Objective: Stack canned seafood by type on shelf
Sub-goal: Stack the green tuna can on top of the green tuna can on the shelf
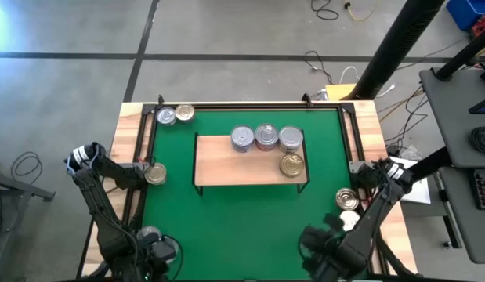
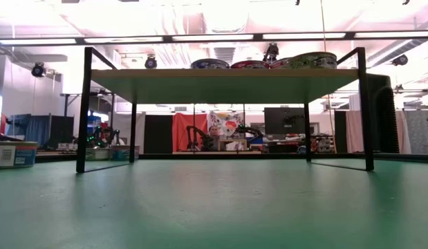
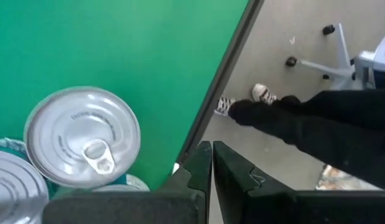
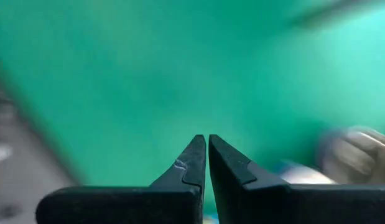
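The light-wood shelf (image 1: 226, 168) (image 2: 224, 77) stands mid-mat on black legs. Three silver tins (image 1: 266, 138) and one gold tin (image 1: 292, 165) rest on its top. Loose tins stand on the green mat: two far left (image 1: 175, 115), one gold at the left edge (image 1: 155, 174), two at the right (image 1: 348, 210). My left gripper (image 3: 211, 147) (image 1: 153, 251) hangs shut over the mat's near-left corner, beside a silver pull-tab tin (image 3: 82, 137) and a second tin (image 3: 12, 186). My right gripper (image 4: 206, 138) (image 1: 320, 244) hangs shut above the mat near its near-right corner, a blurred tin (image 4: 351, 155) off to one side.
A black frame (image 1: 250, 104) edges the mat, with wood strips (image 1: 367, 133) at both sides. Beyond the mat's near edge a person's dark trouser leg (image 3: 316, 118) and shoes stand on the floor, beside a chair base (image 3: 332, 59). Open green mat (image 1: 242, 227) lies in front of the shelf.
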Tool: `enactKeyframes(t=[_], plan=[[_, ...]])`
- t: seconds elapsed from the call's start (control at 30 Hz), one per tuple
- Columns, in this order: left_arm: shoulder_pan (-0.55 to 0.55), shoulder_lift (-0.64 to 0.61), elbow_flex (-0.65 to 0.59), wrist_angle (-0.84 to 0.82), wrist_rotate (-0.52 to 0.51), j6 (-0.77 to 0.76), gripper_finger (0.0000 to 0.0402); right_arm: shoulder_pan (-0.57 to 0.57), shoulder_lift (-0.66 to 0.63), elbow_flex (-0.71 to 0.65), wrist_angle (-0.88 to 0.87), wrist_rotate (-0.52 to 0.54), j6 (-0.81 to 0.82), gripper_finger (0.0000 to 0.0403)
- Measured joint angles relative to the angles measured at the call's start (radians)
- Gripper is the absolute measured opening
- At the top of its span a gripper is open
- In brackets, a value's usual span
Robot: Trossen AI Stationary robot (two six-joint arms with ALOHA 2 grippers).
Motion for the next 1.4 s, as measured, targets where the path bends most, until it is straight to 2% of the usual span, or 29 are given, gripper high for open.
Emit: enactKeyframes(t=[0.07, 0.2, 0.33, 0.43, 0.5, 0.63, 0.87, 0.97, 1.07, 1.17, 1.3, 1.4], plan=[[0.000, 0.000, 0.000, 0.000, -0.030, 0.000, 0.0000, 0.010, -0.005, -0.023, -0.102, -0.028, 0.037, 0.0012], [-0.004, 0.000, -0.003, -0.001, -0.069, 0.001, 0.0000, 0.022, -0.024, -0.125, -0.100, -0.047, -0.053, 0.0009], [-0.012, 0.000, -0.009, -0.006, -0.084, -0.009, 0.0000, 0.007, -0.044, -0.288, -0.100, -0.139, -0.026, 0.0009], [-0.020, 0.000, -0.011, -0.006, -0.084, -0.021, 0.0000, 0.002, -0.073, -0.380, -0.035, -0.182, 0.037, 0.0009], [-0.028, 0.000, -0.011, -0.004, -0.085, -0.031, 0.0000, 0.005, -0.094, -0.414, 0.075, -0.196, 0.048, 0.0009], [-0.041, 0.000, -0.011, -0.001, -0.081, -0.051, 0.0000, 0.021, -0.115, -0.419, 0.190, -0.213, 0.055, 0.0009], [-0.042, 0.000, -0.011, -0.041, -0.097, -0.087, 0.0000, 0.038, -0.133, -0.342, 0.104, -0.265, 0.067, 0.0009], [-0.042, 0.000, -0.006, -0.080, -0.151, -0.119, 0.0000, 0.038, -0.161, -0.273, 0.074, -0.195, 0.066, 0.0009], [-0.033, -0.011, 0.014, -0.078, -0.226, -0.141, 0.0000, 0.038, -0.196, -0.197, 0.075, -0.040, 0.047, 0.0009], [-0.022, -0.031, 0.046, -0.098, -0.342, -0.122, 0.0000, 0.038, -0.229, -0.126, 0.081, 0.120, 0.014, 0.0009], [-0.019, -0.055, 0.090, -0.226, -0.490, -0.092, 0.0000, 0.037, -0.259, -0.050, 0.110, 0.303, -0.042, 0.0009], [-0.018, -0.070, 0.129, -0.360, -0.617, -0.105, 0.0000, 0.037, -0.267, 0.008, 0.124, 0.364, -0.077, 0.0009]])
